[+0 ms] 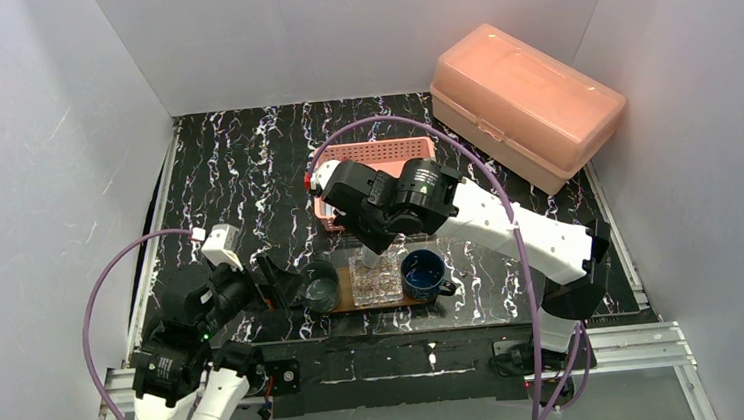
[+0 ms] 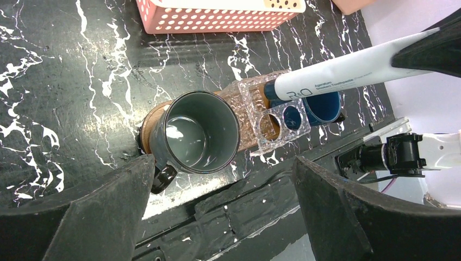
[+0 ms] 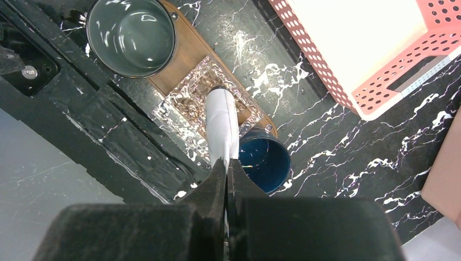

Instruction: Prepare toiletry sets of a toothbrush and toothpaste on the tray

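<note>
Three things stand in a row on the brown wooden tray (image 1: 351, 307): a grey-green cup (image 1: 321, 286), a clear faceted holder (image 1: 376, 278) and a dark blue mug (image 1: 422, 272). My right gripper (image 3: 226, 166) is shut on the flat end of a white toothpaste tube (image 3: 222, 125). It holds the tube slanted, with the cap end down at the clear holder (image 3: 190, 103). In the left wrist view the tube (image 2: 348, 73) reaches the holder (image 2: 272, 109). My left gripper (image 2: 223, 206) is open and empty, just left of the grey-green cup (image 2: 195, 133). No toothbrush shows.
A pink mesh basket (image 1: 374, 155) stands behind the tray, partly hidden by my right arm. A large salmon lidded box (image 1: 525, 103) sits at the back right. White walls close in both sides. The table's near edge runs right in front of the tray.
</note>
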You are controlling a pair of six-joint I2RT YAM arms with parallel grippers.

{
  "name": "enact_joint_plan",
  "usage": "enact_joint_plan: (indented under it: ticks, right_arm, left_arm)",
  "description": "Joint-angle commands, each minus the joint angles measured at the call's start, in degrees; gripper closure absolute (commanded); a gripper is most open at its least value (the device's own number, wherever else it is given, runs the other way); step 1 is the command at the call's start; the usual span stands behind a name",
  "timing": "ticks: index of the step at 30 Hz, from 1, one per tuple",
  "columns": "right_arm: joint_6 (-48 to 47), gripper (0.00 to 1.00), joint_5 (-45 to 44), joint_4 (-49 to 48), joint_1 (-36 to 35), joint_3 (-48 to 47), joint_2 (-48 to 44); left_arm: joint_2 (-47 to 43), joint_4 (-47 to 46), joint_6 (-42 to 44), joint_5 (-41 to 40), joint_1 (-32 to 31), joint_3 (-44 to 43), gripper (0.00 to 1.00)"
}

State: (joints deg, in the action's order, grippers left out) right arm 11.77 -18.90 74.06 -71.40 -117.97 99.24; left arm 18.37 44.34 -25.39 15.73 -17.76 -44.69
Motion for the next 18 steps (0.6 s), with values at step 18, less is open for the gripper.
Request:
enact_joint_plan:
  ticks: [18]
  right_arm:
    - [-0.51,0.99,-0.18,-7.8,-0.59,7.07,0.47]
  left_arm:
    - [0.1,-0.75,0.16,0.93,-0.16,0.3,0.02]
